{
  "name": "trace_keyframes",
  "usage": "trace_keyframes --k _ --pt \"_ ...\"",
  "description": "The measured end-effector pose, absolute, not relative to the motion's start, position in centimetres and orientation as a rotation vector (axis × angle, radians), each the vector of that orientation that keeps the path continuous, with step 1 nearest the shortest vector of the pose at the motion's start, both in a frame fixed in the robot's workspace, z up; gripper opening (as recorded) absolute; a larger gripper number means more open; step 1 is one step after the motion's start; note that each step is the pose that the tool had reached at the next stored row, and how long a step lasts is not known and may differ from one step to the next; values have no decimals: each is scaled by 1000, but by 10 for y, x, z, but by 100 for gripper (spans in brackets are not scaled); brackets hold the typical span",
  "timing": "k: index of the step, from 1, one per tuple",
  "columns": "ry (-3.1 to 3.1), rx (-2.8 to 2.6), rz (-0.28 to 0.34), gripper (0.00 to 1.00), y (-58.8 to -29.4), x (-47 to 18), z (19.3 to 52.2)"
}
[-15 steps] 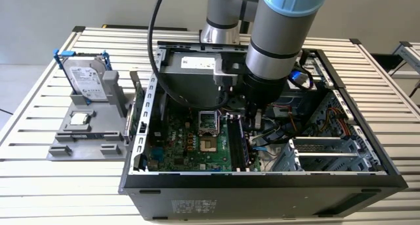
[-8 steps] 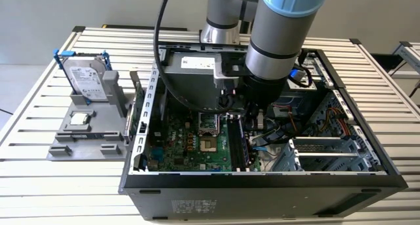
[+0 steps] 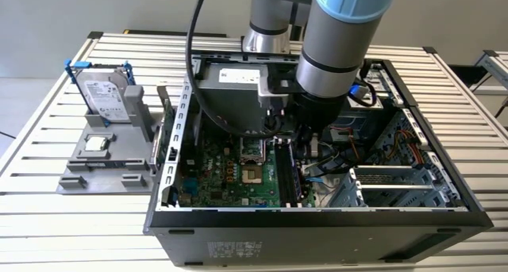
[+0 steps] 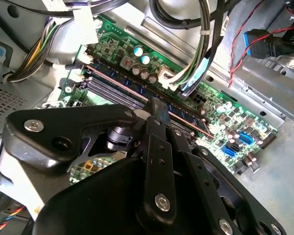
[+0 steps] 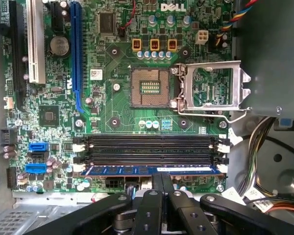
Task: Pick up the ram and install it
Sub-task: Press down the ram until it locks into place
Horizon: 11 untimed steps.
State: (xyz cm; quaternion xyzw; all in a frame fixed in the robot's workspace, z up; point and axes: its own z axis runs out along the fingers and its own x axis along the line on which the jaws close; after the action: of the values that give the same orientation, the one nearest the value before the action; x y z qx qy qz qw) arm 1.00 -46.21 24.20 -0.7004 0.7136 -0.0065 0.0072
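Note:
The ram (image 5: 117, 170) is a long blue stick standing in the memory slot nearest my gripper on the green motherboard (image 5: 112, 112). In the second wrist view the ram (image 4: 186, 119) runs along the slot just past my fingertips. My gripper (image 5: 162, 177) is shut, its two black fingers pressed together over the middle of the stick's upper edge. I cannot tell whether the tips touch it. The same shut gripper (image 4: 155, 107) appears in the second wrist view. In the exterior view the arm (image 3: 334, 75) reaches down into the open computer case (image 3: 317, 218).
Three dark empty memory slots (image 5: 152, 142) lie beside the ram. The processor socket (image 5: 149, 87) is bare, its metal frame (image 5: 210, 90) flipped open. Cable bundles (image 5: 264, 147) crowd one side. Outside the case, a grey fixture (image 3: 103, 165) holds a hard drive (image 3: 107, 96) and a processor chip (image 3: 97, 143).

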Motion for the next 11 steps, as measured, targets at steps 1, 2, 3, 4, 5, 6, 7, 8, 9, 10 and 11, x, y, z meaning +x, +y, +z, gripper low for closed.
trace_keyframes --k 1,2,3,4,5,6,7,8,9,10,11 --pt "2232 -2190 -20 0 -462 10 241" --pt "2232 -2191 -21 0 -462 10 240" --pt "2232 -2191 -21 0 -462 10 239" --pt "2233 -2191 -22 0 -462 10 238" --pt "2233 -2191 -23 0 -462 10 237" --pt "2234 -2192 -24 0 -462 10 236" --pt "2235 -2192 -26 0 -462 10 235" --pt "2235 -2193 -27 0 -462 10 234" --pt "2236 -2193 -28 0 -462 10 233" --pt "2236 -2194 -29 0 -462 10 232" --pt "2236 -2194 -29 0 -462 10 231"
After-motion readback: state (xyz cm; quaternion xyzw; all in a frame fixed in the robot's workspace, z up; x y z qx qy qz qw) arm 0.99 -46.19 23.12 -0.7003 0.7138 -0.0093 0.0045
